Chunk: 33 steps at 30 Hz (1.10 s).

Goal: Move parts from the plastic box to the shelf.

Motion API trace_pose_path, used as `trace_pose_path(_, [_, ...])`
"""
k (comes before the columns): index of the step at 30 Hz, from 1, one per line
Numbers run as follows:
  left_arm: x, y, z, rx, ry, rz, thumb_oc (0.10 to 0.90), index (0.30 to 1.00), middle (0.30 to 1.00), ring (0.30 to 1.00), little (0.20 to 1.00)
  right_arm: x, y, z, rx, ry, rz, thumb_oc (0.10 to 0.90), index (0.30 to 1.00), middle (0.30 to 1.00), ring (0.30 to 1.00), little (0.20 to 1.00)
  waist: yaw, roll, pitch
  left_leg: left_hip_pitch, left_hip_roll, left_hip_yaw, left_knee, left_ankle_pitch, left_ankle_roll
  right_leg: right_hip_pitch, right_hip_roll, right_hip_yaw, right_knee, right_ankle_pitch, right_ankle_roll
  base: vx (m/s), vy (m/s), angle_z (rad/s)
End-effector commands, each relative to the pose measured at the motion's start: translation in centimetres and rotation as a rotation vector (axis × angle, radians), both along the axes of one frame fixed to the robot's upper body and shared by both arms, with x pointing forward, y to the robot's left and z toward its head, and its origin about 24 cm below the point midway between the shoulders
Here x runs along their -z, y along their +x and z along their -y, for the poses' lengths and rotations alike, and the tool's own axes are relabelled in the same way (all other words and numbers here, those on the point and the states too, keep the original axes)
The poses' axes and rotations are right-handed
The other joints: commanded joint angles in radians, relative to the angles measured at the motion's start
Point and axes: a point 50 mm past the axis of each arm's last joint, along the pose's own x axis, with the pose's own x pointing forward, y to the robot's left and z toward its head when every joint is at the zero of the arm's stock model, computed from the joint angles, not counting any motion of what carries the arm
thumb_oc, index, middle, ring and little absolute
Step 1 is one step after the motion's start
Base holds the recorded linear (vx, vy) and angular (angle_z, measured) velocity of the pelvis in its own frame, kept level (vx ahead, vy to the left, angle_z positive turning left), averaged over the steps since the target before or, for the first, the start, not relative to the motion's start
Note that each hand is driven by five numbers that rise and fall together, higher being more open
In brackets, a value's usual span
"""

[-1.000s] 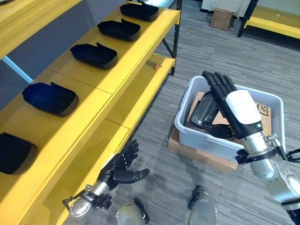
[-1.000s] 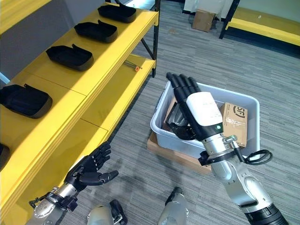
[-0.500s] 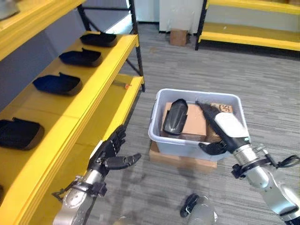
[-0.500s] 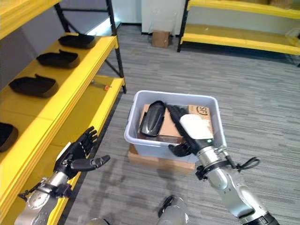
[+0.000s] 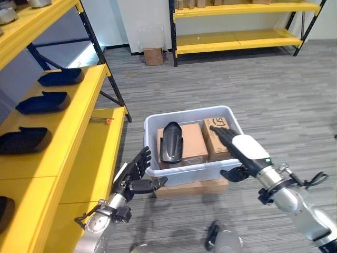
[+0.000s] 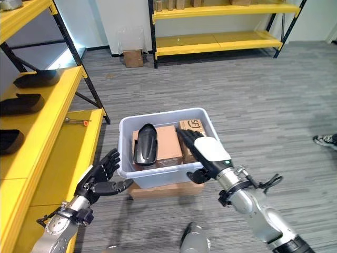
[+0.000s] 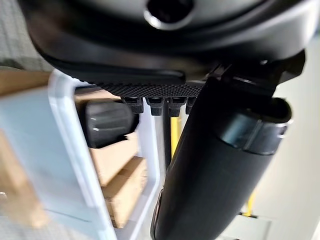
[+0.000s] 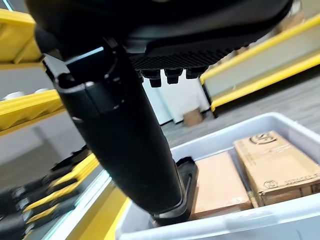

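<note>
Left robot hand point(image 5: 134, 176): fingers spread and straight, thumb out, holding nothing; it hovers just beside the box's left wall, thumb tip near the front left corner.
Right robot hand point(image 5: 243, 153): fingers straight and extended over the box's front right corner, thumb hanging outside the front wall; it grips nothing.
Box point(image 5: 190, 173): pale grey plastic, on the floor between the two hands, resting on a flat piece of cardboard point(image 5: 189, 187) that shows under its front edge.
Part point(image 5: 170, 141): one black curved shell lies inside the box at the left, atop a carton, lengthwise from front to back; the right wrist view shows it past the thumb, against the left wall.
Cartons: a wide brown carton point(image 5: 188, 143) under and beside the part, and a narrower printed carton point(image 5: 217, 138) to its right, touching it; the right hand's fingertips reach over this one.
Shelf point(image 5: 73, 124): yellow, with black uprights, along the robot's left; three black parts point(image 5: 44, 101) sit in a row on its upper level, a fourth shows at the frame's lower left edge. A small tool with an orange tip point(image 5: 100, 120) lies on the lower level.
Background: more yellow shelving point(image 5: 231, 37) along the far wall, with a small cardboard box point(image 5: 154, 56) on the grey floor point(image 5: 274, 100) beside it.
Person: a shoe point(image 6: 326, 140) shows at the right edge.
</note>
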Motion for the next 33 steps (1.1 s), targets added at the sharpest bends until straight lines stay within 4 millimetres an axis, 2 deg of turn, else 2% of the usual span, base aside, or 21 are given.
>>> trace_pose_path(1, [-5.2,0.8,0.2,0.066,-0.008,0.267,0.900,1.000,1.000,1.000,1.000,-5.4,-0.2,-2.0,-0.095,0.124,0.289,0.900,1.000,1.000,1.000,1.000,0.018,-0.034,-0.037,-0.048,0.027,-0.043,-0.002,0.010,0.036,0.132,-0.005,-0.022,-0.071,-0.093,0.074,0.03,0.140,0.35])
trace_pose_path(2, [-5.0,0.7,0.4,0.075,-0.009,0.263,0.900,1.000,1.000,1.000,1.000,-5.3,-0.2,-2.1,-0.085,0.129,0.309,0.900,1.000,1.000,1.000,1.000,0.019,-0.029,-0.034,-0.061,0.014,-0.041,-0.012,0.021,0.053,0.122,0.007,-0.022,-0.089,-0.069,0.068,0.01,0.124,0.36])
trace_pose_path(6, [-4.5,0.5,0.4,0.077,-0.014,0.249,0.900,1.000,1.000,1.000,1.000,-5.1,-0.1,-2.4,-0.072,0.094,0.412,0.900,1.000,1.000,1.000,1.000,0.021,-0.022,-0.020,-0.082,-0.028,-0.067,-0.024,0.012,0.071,0.106,0.020,0.017,-0.112,-0.050,0.085,0.03,0.103,0.11])
trace_pose_path(8, [-4.5,0.5,0.5,0.085,-0.019,0.251,0.900,1.000,1.000,1.000,1.000,-5.7,0.3,-2.5,-0.059,0.071,0.498,0.900,1.000,1.000,1.000,1.000,0.030,-0.017,-0.009,-0.096,-0.041,-0.078,-0.026,0.009,0.080,0.100,0.021,0.027,-0.124,-0.039,0.092,0.05,0.080,-0.01])
trace_pose_path(12, [-4.6,0.8,0.6,0.091,-0.031,0.263,0.900,1.000,1.000,1.000,1.000,-6.9,1.2,-2.5,-0.023,0.150,0.566,0.900,1.000,1.000,1.000,1.000,0.039,-0.013,0.006,-0.116,-0.049,-0.090,-0.021,0.008,0.085,0.096,0.023,0.035,-0.136,-0.031,0.094,0.01,0.029,-0.01])
trace_pose_path(16, [-5.1,1.3,1.0,0.100,-0.053,0.289,0.900,1.000,1.000,1.000,1.000,-9.0,2.1,-3.2,-0.018,0.251,0.672,0.900,1.000,1.000,1.000,1.000,0.054,-0.008,0.027,-0.139,-0.055,-0.103,-0.014,0.008,0.086,0.088,0.025,0.041,-0.139,-0.027,0.093,0.01,0.029,0.06])
trace_pose_path(21, [-5.9,2.6,2.1,0.139,-0.106,0.308,0.900,1.000,1.000,1.000,1.000,-13.1,4.3,-4.2,0.018,0.368,0.836,0.900,1.000,1.000,1.000,1.000,0.088,0.002,0.042,-0.170,-0.050,-0.125,0.009,0.010,0.083,0.086,0.026,0.028,-0.131,-0.030,0.078,0.05,0.000,0.04])
trace_pose_path(23, [-5.7,2.8,2.7,0.173,-0.125,0.291,0.900,1.000,1.000,1.000,1.000,-14.7,5.4,-5.1,0.004,0.330,0.898,0.900,1.000,1.000,1.000,1.000,0.107,0.005,0.045,-0.173,-0.053,-0.137,0.017,0.007,0.081,0.094,0.023,0.021,-0.122,-0.038,0.073,0.10,-0.008,0.02])
trace_pose_path(27, [-5.1,2.5,3.0,0.224,-0.145,0.255,0.900,1.000,1.000,1.000,1.000,-16.7,7.1,-5.4,-0.011,0.240,0.957,0.900,1.000,1.000,1.000,1.000,0.141,0.015,0.038,-0.176,-0.056,-0.158,0.016,0.015,0.076,0.114,0.024,0.001,-0.134,-0.037,0.064,0.12,-0.008,0.05])
trace_pose_path(28, [-4.9,2.2,3.2,0.254,-0.156,0.244,0.900,1.000,1.000,1.000,1.000,-17.4,7.5,-5.8,-0.031,0.143,0.991,0.900,1.000,1.000,1.000,1.000,0.158,0.020,0.039,-0.188,-0.055,-0.174,0.022,0.022,0.071,0.117,0.022,-0.007,-0.132,-0.037,0.059,0.10,-0.003,0.10])
trace_pose_path(33, [-4.6,1.7,3.5,0.304,-0.175,0.226,0.900,1.000,1.000,1.000,1.000,-18.5,8.6,-6.1,-0.061,-0.015,1.036,0.900,1.000,1.000,1.000,1.000,0.186,0.030,0.051,-0.212,-0.051,-0.199,0.038,0.028,0.067,0.111,0.015,-0.019,-0.110,-0.043,0.051,0.06,-0.010,0.11])
